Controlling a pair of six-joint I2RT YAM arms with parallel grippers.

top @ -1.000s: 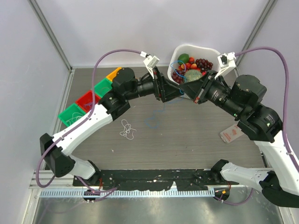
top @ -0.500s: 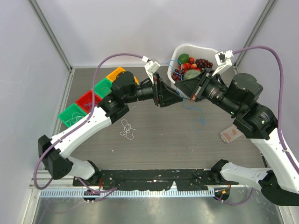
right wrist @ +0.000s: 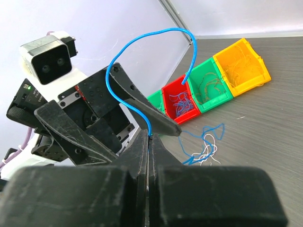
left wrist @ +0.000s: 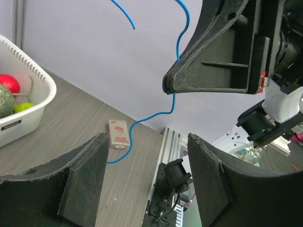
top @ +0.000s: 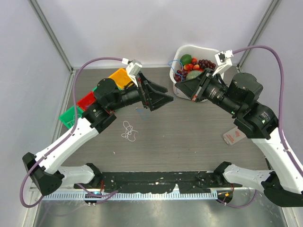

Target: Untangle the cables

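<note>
My right gripper [top: 179, 88] is shut on a thin blue cable [right wrist: 142, 42] that arcs up from the closed jaws [right wrist: 149, 138]. The same cable hangs past its finger in the left wrist view [left wrist: 176, 85] and trails above the table. My left gripper [top: 165, 96] is open and empty [left wrist: 147, 179], facing the right gripper a short gap away. A loose white cable bunch [right wrist: 204, 144] lies on the table; it shows in the top view [top: 129, 131].
A white basket [top: 199, 47] of fruit stands at the back right, just behind the right gripper. Orange [right wrist: 241, 66], green [right wrist: 210, 87] and red [right wrist: 179, 101] bins holding cables line the back left. A small box [top: 233, 136] lies at the right.
My left gripper has drawn back to the left, away from the right gripper. The right gripper has shifted slightly to the left. The blue cable no longer hangs over the table's middle right.
</note>
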